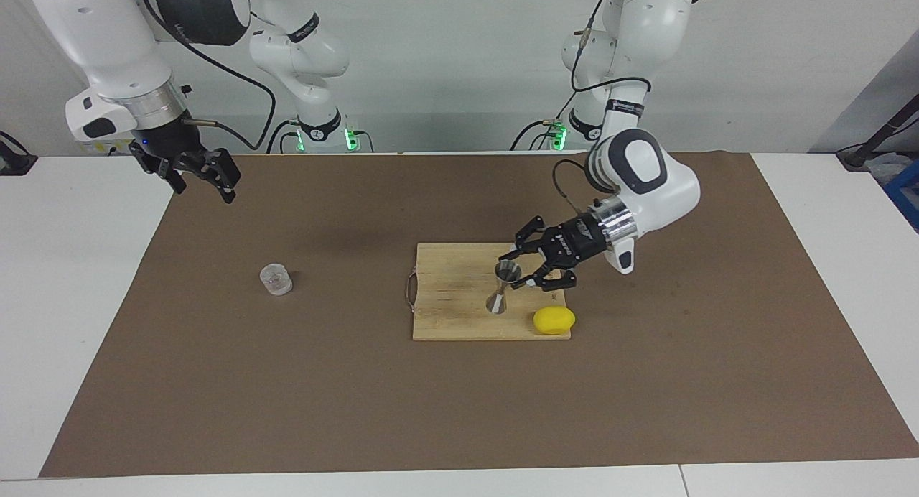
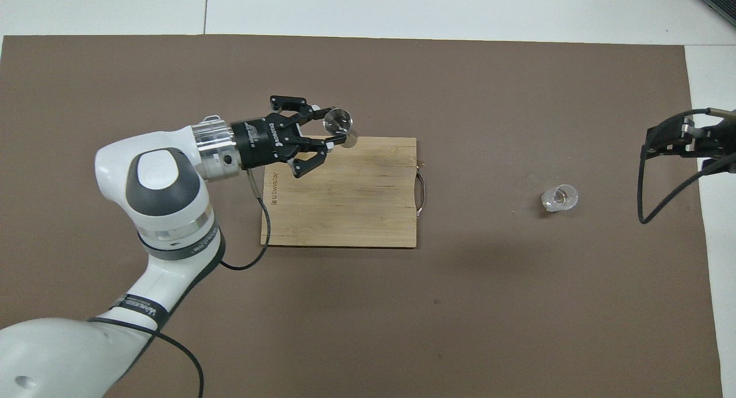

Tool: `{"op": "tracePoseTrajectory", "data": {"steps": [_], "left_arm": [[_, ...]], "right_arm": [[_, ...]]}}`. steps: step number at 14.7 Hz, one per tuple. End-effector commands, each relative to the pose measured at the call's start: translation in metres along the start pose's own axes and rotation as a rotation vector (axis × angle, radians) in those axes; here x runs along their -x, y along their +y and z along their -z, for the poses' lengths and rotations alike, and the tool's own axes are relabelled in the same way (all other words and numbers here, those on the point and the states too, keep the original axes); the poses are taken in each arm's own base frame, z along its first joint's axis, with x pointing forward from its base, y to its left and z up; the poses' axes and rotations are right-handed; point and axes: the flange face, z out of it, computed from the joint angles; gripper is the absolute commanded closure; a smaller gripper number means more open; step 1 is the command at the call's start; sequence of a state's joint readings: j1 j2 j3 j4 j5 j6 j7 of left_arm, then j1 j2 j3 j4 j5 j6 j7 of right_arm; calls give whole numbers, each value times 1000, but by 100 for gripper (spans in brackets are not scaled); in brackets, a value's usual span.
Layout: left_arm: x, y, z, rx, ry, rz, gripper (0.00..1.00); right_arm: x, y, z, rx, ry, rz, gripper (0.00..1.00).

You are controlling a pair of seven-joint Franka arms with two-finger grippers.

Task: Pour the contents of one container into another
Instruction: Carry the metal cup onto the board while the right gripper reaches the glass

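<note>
The silvery hourglass jigger (image 1: pixel 502 287) is slightly tilted, its foot well above the wooden cutting board (image 1: pixel 452 317). My left gripper (image 1: pixel 512 270) is shut on its upper cone. In the overhead view the jigger (image 2: pixel 340 125) sits at the left gripper's (image 2: pixel 330 129) tips, at the board's (image 2: pixel 356 208) edge farthest from the robots. The clear glass tumbler (image 1: pixel 276 279) stands on the brown mat toward the right arm's end, also in the overhead view (image 2: pixel 559 198). My right gripper (image 1: pixel 203 177) is open, raised over the mat's edge there.
A yellow lemon (image 1: pixel 553 319) lies at the board's corner, beside the jigger toward the left arm's end; the left arm hides it in the overhead view. The board has a metal handle (image 2: pixel 421 195) on the tumbler's side. The brown mat (image 1: pixel 359 396) covers the white table.
</note>
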State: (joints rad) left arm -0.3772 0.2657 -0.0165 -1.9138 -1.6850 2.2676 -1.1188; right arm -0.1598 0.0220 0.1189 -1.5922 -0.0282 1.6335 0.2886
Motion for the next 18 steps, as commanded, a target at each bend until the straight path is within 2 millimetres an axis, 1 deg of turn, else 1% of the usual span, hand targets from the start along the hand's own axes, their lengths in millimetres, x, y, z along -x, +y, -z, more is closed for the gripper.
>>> {"op": "tracePoseTrajectory", "data": {"steps": [1, 2, 3, 4, 5, 6, 7, 8, 10, 11, 12, 13, 14, 15, 17, 18], "left_arm": [[-2, -22, -22, 13, 8, 36, 100], [-5, -30, -33, 5, 18, 39, 100], [-13, -36, -42, 15, 42, 45, 100], [-15, -45, -52, 28, 55, 51, 100], [-20, -50, -57, 33, 65, 63, 100], [-22, -52, -57, 33, 64, 72, 100], [-24, -53, -56, 33, 66, 76, 100], [-27, -52, -55, 36, 70, 79, 100], [-30, -49, -53, 41, 73, 84, 100], [-31, -49, -53, 41, 74, 85, 100], [-33, -49, -54, 43, 73, 89, 100], [-38, -48, -55, 47, 74, 99, 100], [-36, -46, -56, 50, 70, 98, 100], [-40, -44, -58, 51, 73, 102, 100], [-42, -39, -63, 64, 75, 105, 100], [-44, -39, -63, 63, 78, 105, 100]], "right_arm": [[-3, 2, -9, -10, -3, -172, 7], [-6, 0, -18, -23, -26, -253, 7], [-9, 4, -22, -63, -50, -348, 7], [-13, 8, -33, -84, -82, -441, 8], [-13, 11, -46, -96, -89, -516, 8], [-13, 13, -59, -116, -93, -578, 8], [-16, 16, -68, -140, -112, -637, 8], [-21, 24, -83, -162, -159, -713, 8], [-36, 45, -119, -198, -248, -841, 6], [-42, 50, -136, -216, -276, -892, 6], [-45, 54, -152, -222, -286, -944, 5], [-46, 57, -166, -238, -291, -996, 2], [-47, 64, -180, -267, -316, -1042, 1], [-48, 76, -197, -298, -344, -1093, 0], [-45, 87, -220, -327, -378, -1152, 0], [-42, 96, -235, -330, -407, -1182, 0]]}}
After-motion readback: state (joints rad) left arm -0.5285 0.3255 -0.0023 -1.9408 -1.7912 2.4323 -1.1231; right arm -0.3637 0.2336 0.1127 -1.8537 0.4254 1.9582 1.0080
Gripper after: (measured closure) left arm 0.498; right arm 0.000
